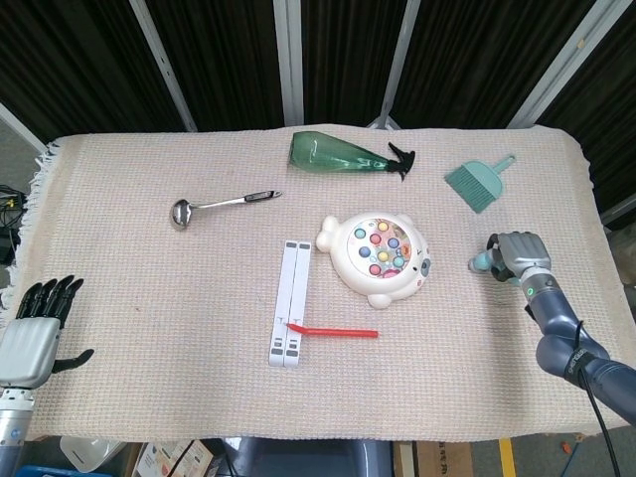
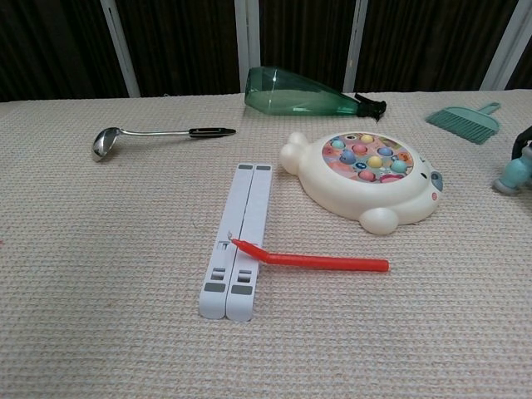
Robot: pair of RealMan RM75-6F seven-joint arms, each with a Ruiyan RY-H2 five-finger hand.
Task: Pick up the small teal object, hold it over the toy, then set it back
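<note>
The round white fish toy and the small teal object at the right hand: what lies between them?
Only bare beige cloth lies between toy and teal object, seen in head view.
</note>
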